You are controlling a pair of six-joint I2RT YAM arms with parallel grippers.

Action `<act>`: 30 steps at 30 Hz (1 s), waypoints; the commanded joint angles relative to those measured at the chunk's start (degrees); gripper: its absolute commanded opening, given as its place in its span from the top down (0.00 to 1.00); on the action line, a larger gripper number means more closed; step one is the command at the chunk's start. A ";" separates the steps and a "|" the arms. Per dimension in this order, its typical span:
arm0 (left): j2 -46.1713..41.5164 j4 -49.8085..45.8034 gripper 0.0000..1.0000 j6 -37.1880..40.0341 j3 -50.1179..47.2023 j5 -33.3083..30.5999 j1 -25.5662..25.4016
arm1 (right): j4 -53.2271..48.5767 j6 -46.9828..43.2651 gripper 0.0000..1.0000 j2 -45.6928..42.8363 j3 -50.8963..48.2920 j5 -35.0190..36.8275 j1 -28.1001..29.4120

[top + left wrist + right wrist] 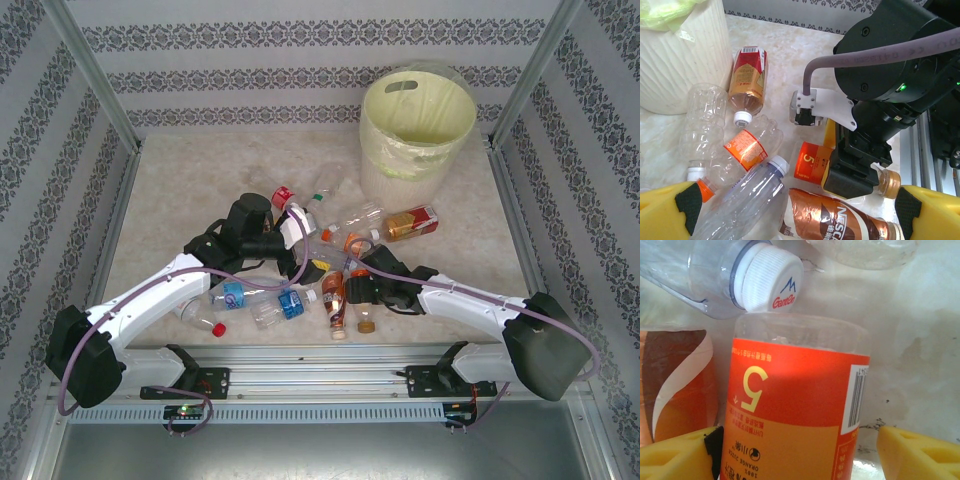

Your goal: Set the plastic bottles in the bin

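Several plastic bottles lie heaped mid-table. An orange-labelled juice bottle (pixel 790 405) (pixel 812 160) stands between the fingers of my right gripper (pixel 797 460) (pixel 352 288). The jaws are open: the left pad touches the label and the right finger stands clear. My left gripper (pixel 795 220) (pixel 305 250) hangs wide open over a clear white-capped bottle (pixel 740 200) and a brown coffee bottle (pixel 840 220), holding nothing. The pale-yellow bin (pixel 417 120) (pixel 685 60) stands at the back right, with a red-labelled tea bottle (pixel 410 224) (pixel 747 75) lying in front of it.
Two blue-labelled bottles (pixel 260 300) lie near the left arm, and a red-capped one (pixel 283 197) lies at the front left. Patterned walls and metal posts (pixel 95 75) close in the table. A metal rail (pixel 320 358) runs along the near edge.
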 commanded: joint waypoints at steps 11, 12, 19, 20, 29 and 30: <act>-0.12 -0.81 0.00 1.72 0.44 -0.55 -1.39 | -2.71 2.19 0.23 1.82 -0.05 4.69 0.50; -0.14 -0.88 0.00 1.65 0.43 -0.52 -1.43 | -2.70 2.19 0.24 1.89 0.02 4.74 0.48; -0.02 -0.72 0.00 1.81 0.37 -0.72 -1.57 | -2.70 2.24 0.33 1.63 -0.12 5.14 0.46; 0.06 -0.72 0.00 1.81 0.39 -0.70 -1.57 | -2.69 2.24 0.34 1.55 -0.23 5.24 0.49; 0.15 -0.51 0.00 1.81 0.18 -0.73 -1.74 | -3.49 1.74 0.39 -0.21 -0.40 6.23 0.49; 0.09 -0.46 0.00 1.73 0.16 -0.64 -1.74 | -3.75 1.66 0.39 -0.64 -0.40 6.48 0.50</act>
